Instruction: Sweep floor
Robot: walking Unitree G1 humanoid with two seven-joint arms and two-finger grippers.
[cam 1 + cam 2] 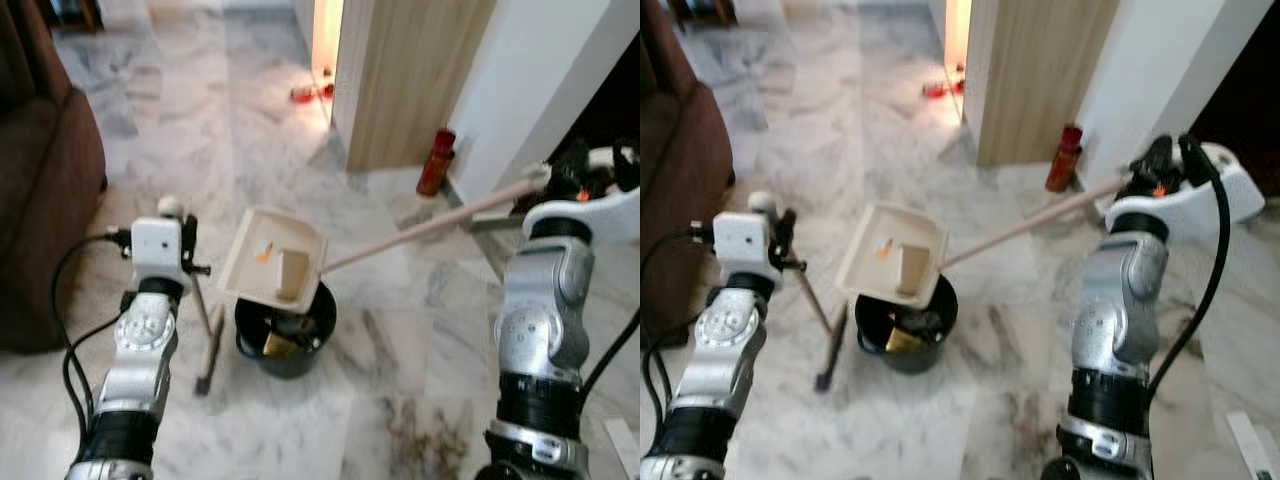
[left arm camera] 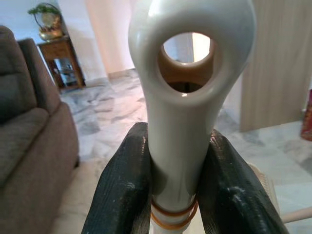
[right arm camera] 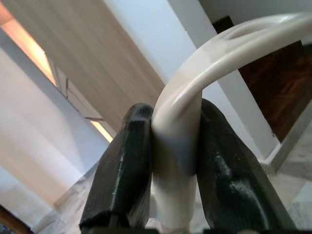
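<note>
My left gripper (image 2: 178, 137) is shut on the white top end of the broom (image 1: 208, 355), whose thin stick slants down to a dark head on the marble floor. My right gripper (image 3: 175, 113) is shut on the curved white grip of the dustpan's long pale handle (image 1: 430, 225). The cream dustpan (image 1: 272, 262) is tilted over a black bin (image 1: 287, 335). A tan block and a small orange scrap lie in the pan. In the left eye view the left gripper (image 1: 186, 240) is left of the pan and the right gripper (image 1: 568, 182) is far right.
A brown sofa (image 1: 40, 180) stands at the left. A red bottle (image 1: 436, 160) is by the wooden panel (image 1: 410, 80) and white wall (image 1: 530, 90) at the back right. Brown veining marks the marble floor in front of the bin.
</note>
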